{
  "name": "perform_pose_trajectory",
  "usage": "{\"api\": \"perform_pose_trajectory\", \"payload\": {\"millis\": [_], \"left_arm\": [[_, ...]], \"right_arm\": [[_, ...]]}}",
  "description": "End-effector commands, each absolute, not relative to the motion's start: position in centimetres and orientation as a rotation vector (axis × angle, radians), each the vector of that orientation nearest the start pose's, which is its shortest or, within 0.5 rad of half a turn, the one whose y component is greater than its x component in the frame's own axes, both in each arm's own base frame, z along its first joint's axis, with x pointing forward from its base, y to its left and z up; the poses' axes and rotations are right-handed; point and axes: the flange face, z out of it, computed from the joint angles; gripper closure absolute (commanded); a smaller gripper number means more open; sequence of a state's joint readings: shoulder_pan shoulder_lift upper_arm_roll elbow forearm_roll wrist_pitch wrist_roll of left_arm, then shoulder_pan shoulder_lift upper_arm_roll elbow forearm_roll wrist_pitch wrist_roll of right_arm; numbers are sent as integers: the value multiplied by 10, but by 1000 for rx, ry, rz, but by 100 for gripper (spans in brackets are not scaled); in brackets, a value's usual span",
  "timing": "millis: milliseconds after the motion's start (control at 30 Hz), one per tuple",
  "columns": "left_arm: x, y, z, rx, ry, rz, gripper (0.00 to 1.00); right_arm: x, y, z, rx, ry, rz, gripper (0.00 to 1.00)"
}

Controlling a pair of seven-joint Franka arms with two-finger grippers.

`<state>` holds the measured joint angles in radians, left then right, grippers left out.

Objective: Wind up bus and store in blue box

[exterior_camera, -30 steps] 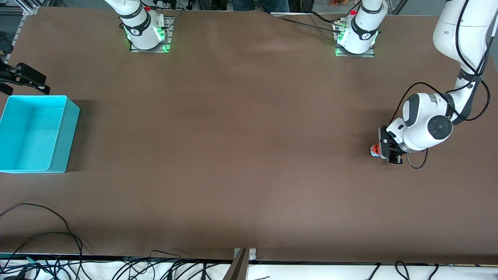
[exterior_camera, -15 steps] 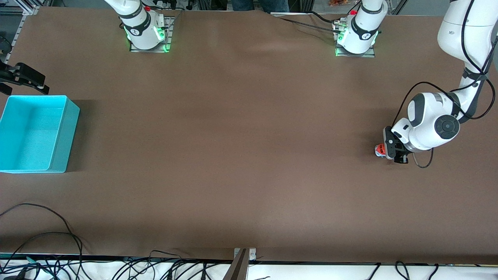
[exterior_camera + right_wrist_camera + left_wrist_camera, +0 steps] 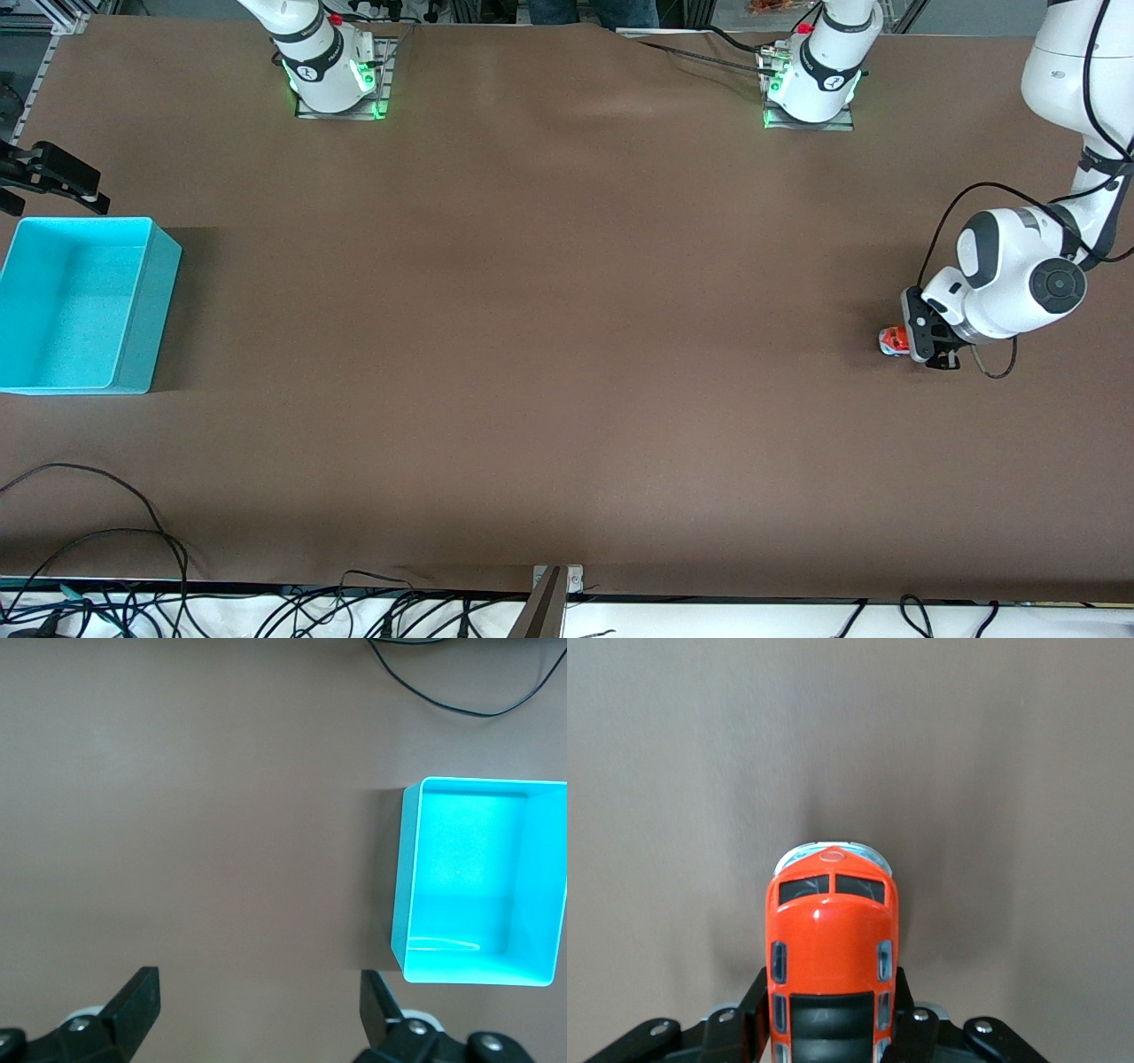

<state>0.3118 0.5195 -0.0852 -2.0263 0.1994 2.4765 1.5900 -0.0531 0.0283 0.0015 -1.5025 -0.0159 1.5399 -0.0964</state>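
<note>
The left hand (image 3: 921, 341) clamped the bus (image 3: 893, 340), well apart from the blue box (image 3: 133, 301); beside that box the right hand (image 3: 257, 1005) waited, fingers spread, bare tabletop (image 3: 532, 310) between

Rear of small orange toy bus (image 3: 831, 948) cut off by left wrist view's edge; wheels and lower sides not visible there. In front view mostly hidden under left gripper (image 3: 921, 341). One end of rectangular turquoise plastic box (image 3: 133, 292) clipped by front view's edge. Right gripper (image 3: 257, 1010) fingertips only partly in its wrist view.
</note>
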Motion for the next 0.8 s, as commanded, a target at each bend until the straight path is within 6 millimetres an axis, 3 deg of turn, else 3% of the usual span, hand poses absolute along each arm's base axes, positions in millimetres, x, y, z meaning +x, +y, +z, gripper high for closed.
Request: {"api": "perform_pose_trajectory", "payload": {"millis": [0,767], "left_arm": [[568,153,152,-2271,2235,179,67],[554,205,152,-2244,2273,171,67]], "right_arm": [[559,-30,646,-3152,-81,-28,0],[559,-29,646,-3151,-84,-33,0]]}}
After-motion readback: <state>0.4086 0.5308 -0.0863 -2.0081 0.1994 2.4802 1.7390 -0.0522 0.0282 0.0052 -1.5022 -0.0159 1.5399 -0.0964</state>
